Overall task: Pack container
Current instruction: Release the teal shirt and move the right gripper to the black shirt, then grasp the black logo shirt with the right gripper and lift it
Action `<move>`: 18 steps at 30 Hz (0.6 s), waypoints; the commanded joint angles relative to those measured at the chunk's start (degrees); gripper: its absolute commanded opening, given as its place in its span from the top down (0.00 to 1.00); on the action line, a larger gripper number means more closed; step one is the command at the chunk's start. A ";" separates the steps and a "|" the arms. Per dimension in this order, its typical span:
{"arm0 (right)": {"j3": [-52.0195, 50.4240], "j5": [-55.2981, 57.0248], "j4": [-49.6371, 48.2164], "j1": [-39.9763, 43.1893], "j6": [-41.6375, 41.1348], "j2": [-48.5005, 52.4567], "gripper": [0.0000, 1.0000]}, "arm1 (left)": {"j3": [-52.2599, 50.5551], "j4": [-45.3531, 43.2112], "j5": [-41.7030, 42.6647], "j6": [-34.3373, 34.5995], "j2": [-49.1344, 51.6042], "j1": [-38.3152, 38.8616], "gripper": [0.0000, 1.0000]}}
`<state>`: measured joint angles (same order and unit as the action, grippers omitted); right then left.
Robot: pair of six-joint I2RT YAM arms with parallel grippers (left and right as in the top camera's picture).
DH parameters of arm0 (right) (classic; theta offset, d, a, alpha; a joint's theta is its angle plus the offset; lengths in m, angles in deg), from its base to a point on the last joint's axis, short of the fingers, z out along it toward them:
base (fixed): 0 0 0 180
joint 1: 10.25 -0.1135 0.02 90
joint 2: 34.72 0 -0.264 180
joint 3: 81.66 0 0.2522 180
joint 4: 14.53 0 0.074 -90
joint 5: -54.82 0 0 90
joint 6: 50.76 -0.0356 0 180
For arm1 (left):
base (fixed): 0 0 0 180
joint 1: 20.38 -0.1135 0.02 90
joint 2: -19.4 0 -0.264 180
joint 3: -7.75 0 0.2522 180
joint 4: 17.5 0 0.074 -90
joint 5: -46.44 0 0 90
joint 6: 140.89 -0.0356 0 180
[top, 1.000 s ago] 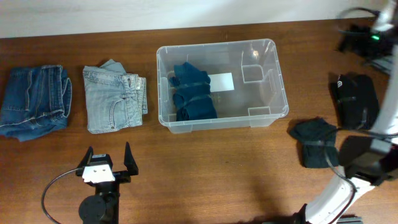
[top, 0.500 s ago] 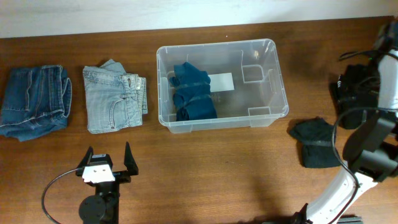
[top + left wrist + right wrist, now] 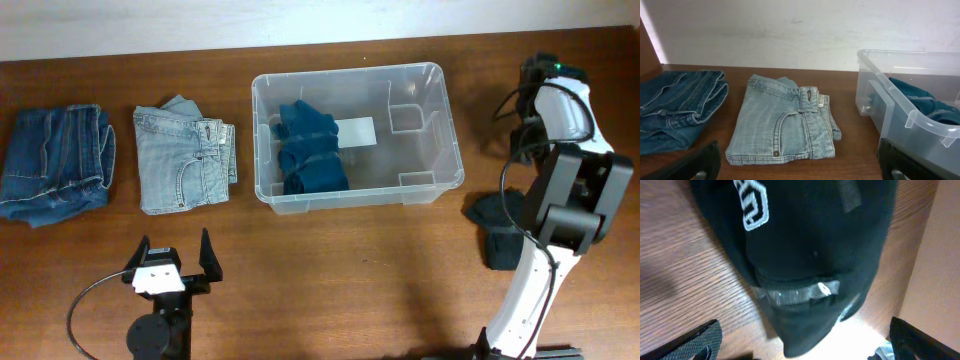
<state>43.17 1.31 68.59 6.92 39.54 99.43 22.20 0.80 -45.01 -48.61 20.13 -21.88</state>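
The container (image 3: 360,196) sits on the worktop (image 3: 330,270) at the far middle, long side facing us, so either arm can reach into it from its own side. A folded teal garment (image 3: 308,150) already lies along its left half. The right half is bare, with the white label (image 3: 357,131) showing through the base, which we take as the room kept for what remains. To the left, two folded pairs of jeans wait side by side and apart from the tub: a light pair (image 3: 183,165) nearer to it and a dark pair (image 3: 58,165) at the far left edge. They fall on the left arm's side, yet the left hand (image 3: 175,252) hovers well above the worktop at the near edge, well short of them, with fingers spread and nothing between them. We judge it is parked so as not to crowd the tub. The right arm (image 3: 565,170) reaches out over the right end of the worktop. From its wrist we look straight down on a black garment (image 3: 810,245) with a white logo, rolled tight and bound by a clear band (image 3: 800,292), presumably so that it can be lifted as one piece. The right hand (image 3: 807,342) is spread wide, one finger at each side of the bundle and neither pressing it, which looks like lining up for a grasp. Another black bundle (image 3: 497,228) lies nearer, just right of the tub's near corner and partly hidden by the arm.
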 commanded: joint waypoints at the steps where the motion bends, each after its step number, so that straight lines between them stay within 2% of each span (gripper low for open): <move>1: -0.28 3.19 -0.26 0.20 0.17 1.66 0.01 | -0.15 0.22 0.42 -1.05 -0.37 -0.33 0.01; 18: -0.28 5.97 -2.40 4.66 1.40 6.84 0.01 | -0.17 0.24 0.42 -1.05 -0.37 -0.33 0.01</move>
<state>43.04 6.73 66.43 10.24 41.13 103.45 22.20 0.80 -45.01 -48.61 20.13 -21.88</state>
